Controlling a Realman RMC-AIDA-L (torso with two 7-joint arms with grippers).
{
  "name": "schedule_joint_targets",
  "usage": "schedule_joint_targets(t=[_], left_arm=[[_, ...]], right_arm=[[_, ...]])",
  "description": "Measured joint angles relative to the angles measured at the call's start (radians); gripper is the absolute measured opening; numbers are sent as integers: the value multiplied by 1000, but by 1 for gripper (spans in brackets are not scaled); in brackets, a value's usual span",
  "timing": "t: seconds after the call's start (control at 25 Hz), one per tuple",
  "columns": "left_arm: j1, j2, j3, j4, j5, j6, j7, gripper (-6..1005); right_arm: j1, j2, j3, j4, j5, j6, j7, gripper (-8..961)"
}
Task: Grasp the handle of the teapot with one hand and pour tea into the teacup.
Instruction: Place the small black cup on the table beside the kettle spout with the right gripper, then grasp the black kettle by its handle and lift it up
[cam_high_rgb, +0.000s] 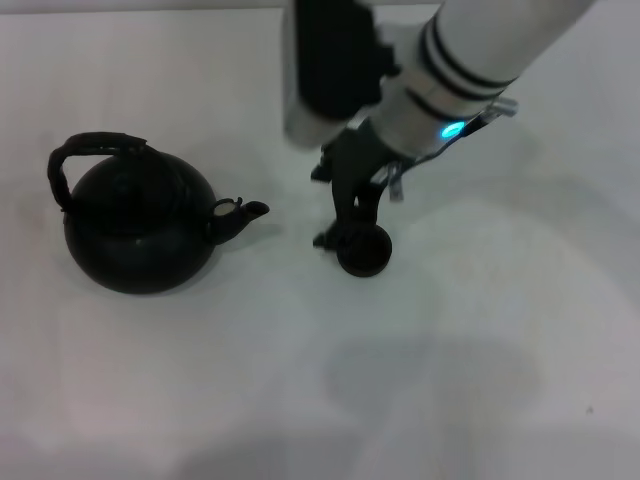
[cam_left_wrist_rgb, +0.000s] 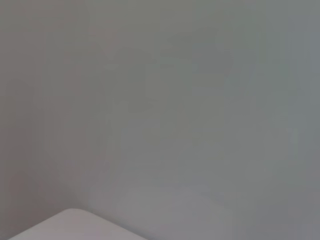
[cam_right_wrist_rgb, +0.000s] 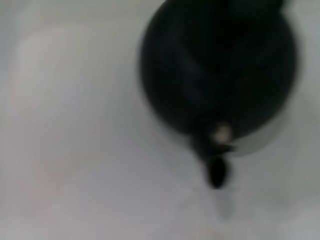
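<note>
Black teapot (cam_high_rgb: 138, 226) in both; teacup (cam_high_rgb: 362, 249), right gripper (cam_high_rgb: 345, 215) head-only.

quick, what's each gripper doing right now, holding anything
Right gripper: down at the teacup, fingers around it; it is open, not gripping.
Left gripper: not in view; its wrist camera shows only a blank surface.

My head camera looks down on the table (cam_high_rgb: 150, 400); the right wrist camera, close in, shares the teapot (cam_high_rgb: 138, 225) (cam_right_wrist_rgb: 220, 70); the left wrist faces blank grey.
</note>
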Motion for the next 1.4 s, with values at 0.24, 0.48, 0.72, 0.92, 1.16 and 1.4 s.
schedule_joint_targets(t=[0.24,0.48,0.72,0.92,1.16,1.4], left_arm=[[-3,-1,-2,0,-4,-1,4,774],[-3,-2,-6,1,-8,-9,16,776],[-25,-2,-8,3,-12,-28,70,776],[-39,-1,-8,-2,-12,-32,80,775],[-41,-3,-8,-7,-12,-38,122,773],[-37,-3,-5,-8,-12,-83,125,770]], right_arm=[[-139,0,209,-8,18,136,-37,849],[-343,-2,360,-18,311,464,-136,847],[-478,-2,385,38,975,597,-627,845],[-480,0,489,301,1571,360,-1023,842],[-454,2,519,601,2050,111,-1524,839],[-462,8,514,728,2199,97,-1780,837]])
